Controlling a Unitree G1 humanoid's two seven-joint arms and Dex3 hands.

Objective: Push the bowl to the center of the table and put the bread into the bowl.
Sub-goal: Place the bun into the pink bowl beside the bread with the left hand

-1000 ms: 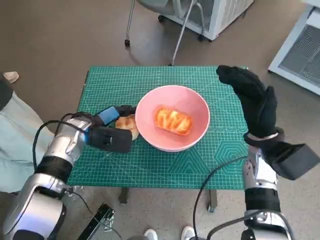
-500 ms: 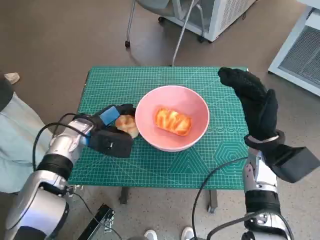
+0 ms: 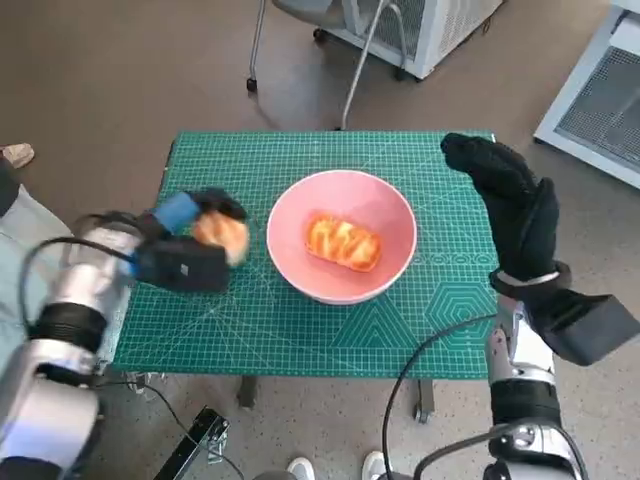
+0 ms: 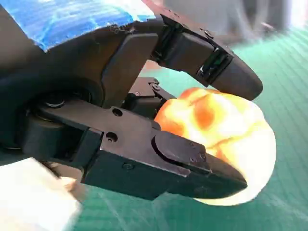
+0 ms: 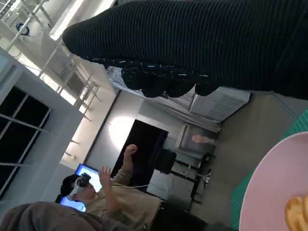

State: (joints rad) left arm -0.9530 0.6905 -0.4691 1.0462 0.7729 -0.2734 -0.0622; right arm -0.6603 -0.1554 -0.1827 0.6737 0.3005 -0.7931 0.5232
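Head view: steeply down from above onto the green-matted bench, floor all round, forearms rising from six o'clock. Left wrist view: from behind the left hand, very near, fingers and bread roll filling the frame. Right wrist view: from behind the right hand, facing outward across the room to a person; pink bowl rim shared with head view.

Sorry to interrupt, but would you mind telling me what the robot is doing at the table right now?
The left hand holds a bread roll lifted beside the pink bowl, which sits near the middle of the green mat with another piece of bread inside. The gloved right hand is raised, open, at the bowl's other side, holding nothing.
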